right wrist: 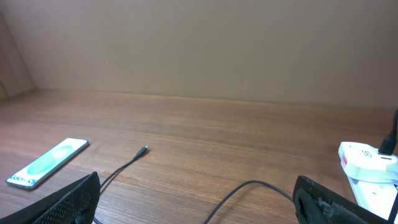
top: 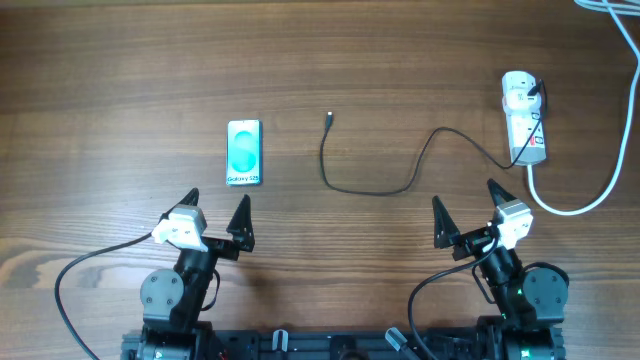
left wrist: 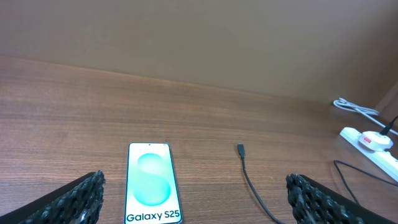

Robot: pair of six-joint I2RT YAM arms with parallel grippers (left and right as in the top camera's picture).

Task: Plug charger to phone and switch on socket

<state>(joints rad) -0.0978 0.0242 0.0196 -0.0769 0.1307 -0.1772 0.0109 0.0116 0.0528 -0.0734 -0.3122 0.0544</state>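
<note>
free: bare desk (top: 120, 80) left of the phone (top: 244, 152) and between phone and cable (top: 372, 192) | blocked: right side is crossed by the cable loop and occupied by the power strip (top: 524, 120) and its white cord (top: 578, 211)

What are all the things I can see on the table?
phone: one, teal and pale blue screen, left of middle
power strip: one, white with a red mark, far right
charger cable: one, thin black, middle, running to the power strip
cord: one, thick white, right edge
table: one, brown wood, under everything
left fingers: two, black, open, below the phone
right fingers: two, black, open, below the power strip
</note>
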